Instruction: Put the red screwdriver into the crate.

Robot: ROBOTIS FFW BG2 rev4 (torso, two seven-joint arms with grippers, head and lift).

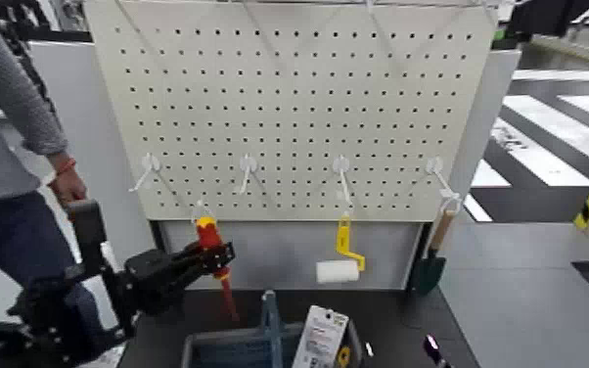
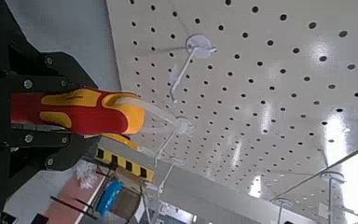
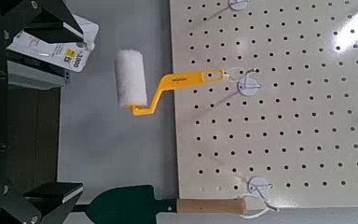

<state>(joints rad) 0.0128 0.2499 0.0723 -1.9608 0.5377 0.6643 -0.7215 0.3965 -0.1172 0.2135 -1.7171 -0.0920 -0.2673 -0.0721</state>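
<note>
Left gripper (image 1: 219, 259): closed on red screwdriver (image 1: 208, 234), shaft down, presumably so the loop can clear the hook above it; crate (image 1: 228, 336) below it; right gripper (image 3: 82, 112): idle, wide, to its right.

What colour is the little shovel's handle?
The shovel's handle is light wood brown, shown best in the right wrist view.

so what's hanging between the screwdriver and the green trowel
The paint roller hangs between the screwdriver, gripped by the left gripper at its handle, and the trowel; the head view shows it.
</note>
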